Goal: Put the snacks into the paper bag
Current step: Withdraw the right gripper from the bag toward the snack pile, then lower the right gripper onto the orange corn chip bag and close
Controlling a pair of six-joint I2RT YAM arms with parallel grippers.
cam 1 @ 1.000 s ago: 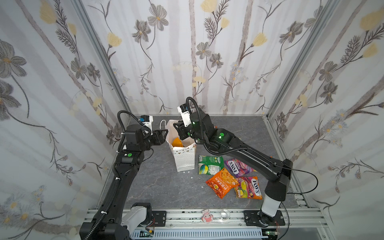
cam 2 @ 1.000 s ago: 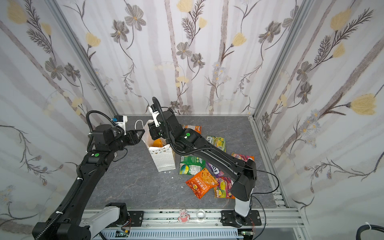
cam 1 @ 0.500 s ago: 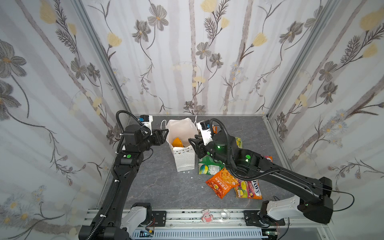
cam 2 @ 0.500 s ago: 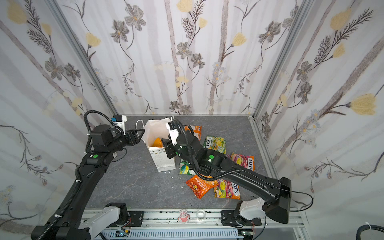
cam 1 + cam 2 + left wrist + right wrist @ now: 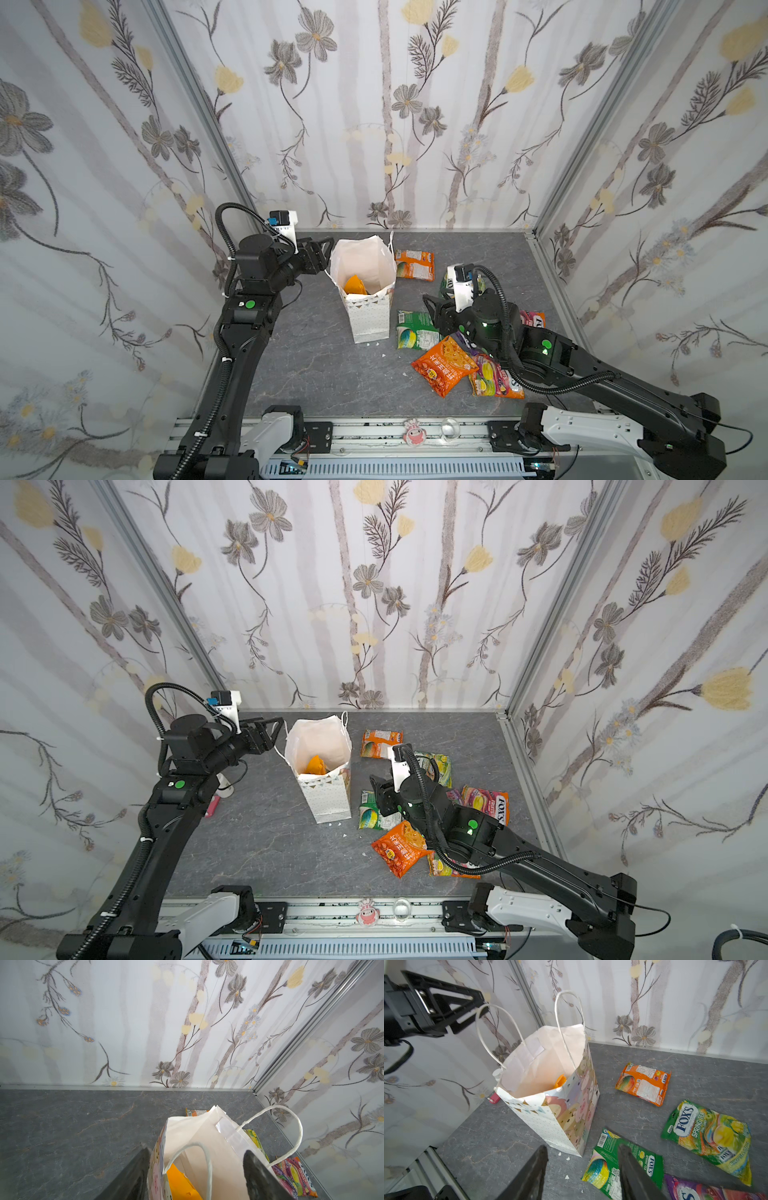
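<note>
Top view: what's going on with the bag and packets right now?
The tall white paper gift bag stands upright with one orange packet inside. Seven glossy plastic snack packets lie on the grey table beside it. The left gripper, open, sits at the bag's rim; the right gripper, open and empty, hovers over the green packet.

Paper bag (image 5: 371, 316): white, upright, mouth open, orange snack (image 5: 354, 285) inside. Seven other snacks (image 5: 444, 365): glossy, flat, scattered alongside.
</note>
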